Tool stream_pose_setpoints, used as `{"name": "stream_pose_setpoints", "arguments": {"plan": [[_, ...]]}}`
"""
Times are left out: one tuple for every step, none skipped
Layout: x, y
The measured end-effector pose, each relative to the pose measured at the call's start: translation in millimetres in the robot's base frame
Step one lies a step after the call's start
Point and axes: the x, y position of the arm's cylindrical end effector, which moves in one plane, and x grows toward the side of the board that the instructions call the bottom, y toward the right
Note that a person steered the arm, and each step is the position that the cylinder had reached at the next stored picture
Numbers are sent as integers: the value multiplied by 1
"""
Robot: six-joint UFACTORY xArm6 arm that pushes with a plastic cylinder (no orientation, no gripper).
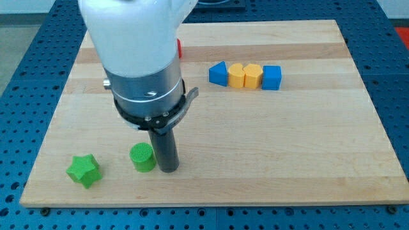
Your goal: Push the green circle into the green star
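Observation:
The green circle (143, 157) lies near the view's bottom left on the wooden board (307, 147). The green star (84, 170) lies to its left, a gap apart from it. My tip (168, 168) rests on the board just right of the green circle, touching or almost touching its right side. The arm's white and grey body (144, 70) rises above it and hides part of the board behind.
A row of blocks sits at the view's upper middle: a blue triangle-like block (218, 73), two yellow blocks (237, 75) (253, 76) and a blue cube (271, 77). A red block (179, 48) peeks out beside the arm. The board's bottom edge runs just below the green blocks.

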Motion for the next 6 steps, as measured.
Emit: {"name": "stream_pose_setpoints", "arguments": {"plan": [[0, -15], [0, -29], [1, -38], [10, 1], [-6, 2], [-9, -25]]}}
